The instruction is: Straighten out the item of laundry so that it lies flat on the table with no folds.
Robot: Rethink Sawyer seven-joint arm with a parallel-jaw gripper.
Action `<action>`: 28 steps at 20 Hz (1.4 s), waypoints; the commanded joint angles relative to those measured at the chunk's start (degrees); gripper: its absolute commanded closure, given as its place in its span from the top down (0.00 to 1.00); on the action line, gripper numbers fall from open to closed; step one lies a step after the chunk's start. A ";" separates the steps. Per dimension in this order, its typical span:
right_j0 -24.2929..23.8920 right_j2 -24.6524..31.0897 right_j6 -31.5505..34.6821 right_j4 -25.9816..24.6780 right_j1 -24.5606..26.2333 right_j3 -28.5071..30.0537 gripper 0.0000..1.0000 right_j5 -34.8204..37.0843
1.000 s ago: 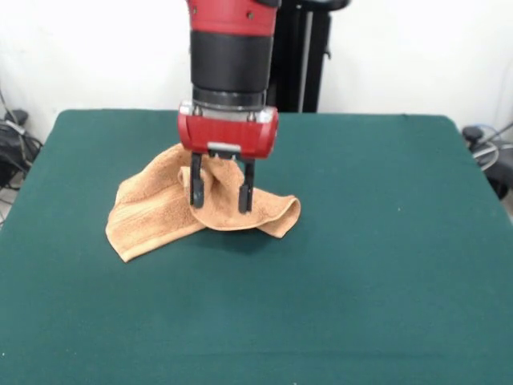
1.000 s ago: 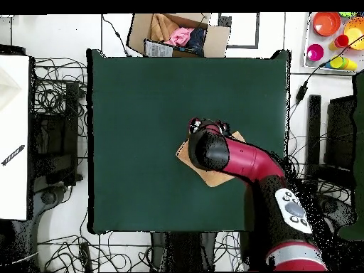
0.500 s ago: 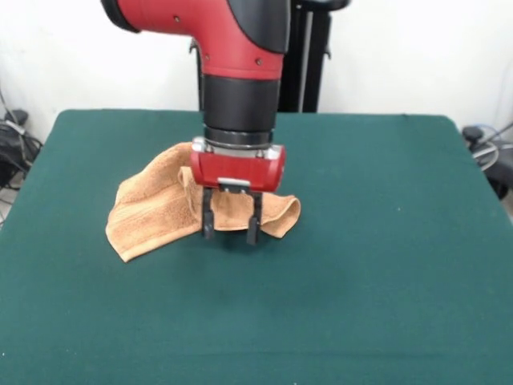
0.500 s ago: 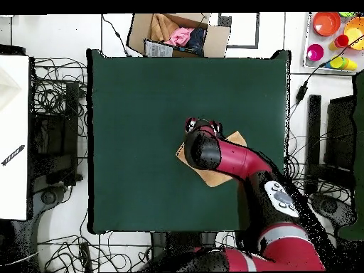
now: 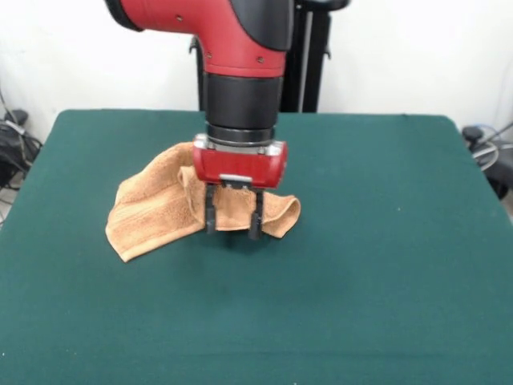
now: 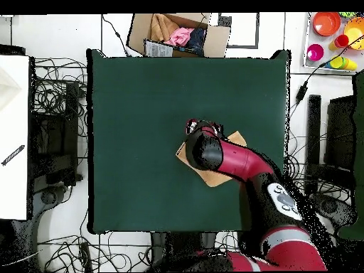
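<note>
A crumpled light orange-tan terry-cloth towel point(image 5: 160, 210) lies folded over itself left of centre on the dark green felt tabletop point(image 5: 377, 265), towards the robot's side. The red and black arm's claw point(image 5: 233, 226) stands upright over the towel's near right part, its two dark fingers point(image 5: 210, 219) spread apart and straddling a fold; whether they touch the cloth is hard to tell. From overhead the arm hides most of the towel point(image 6: 213, 175).

Readable text: none in either view.
Cardboard box point(image 6: 178, 34) beyond the surface's far edge, overhead view: a pale label on its flap, print too small to read.
Arm point(image 5: 240, 48): no legible marking.
</note>
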 commanded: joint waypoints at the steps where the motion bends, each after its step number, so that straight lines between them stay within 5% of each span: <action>1: -3.82 4.90 4.33 -0.42 0.30 -2.02 1.00 6.63; 13: -1.62 0.80 9.04 -1.23 4.54 0.26 1.00 -0.56; 20: -5.78 1.92 3.83 -4.69 5.48 -2.21 1.00 1.47; 28: -8.01 2.03 1.87 -6.86 1.08 -1.54 1.00 6.97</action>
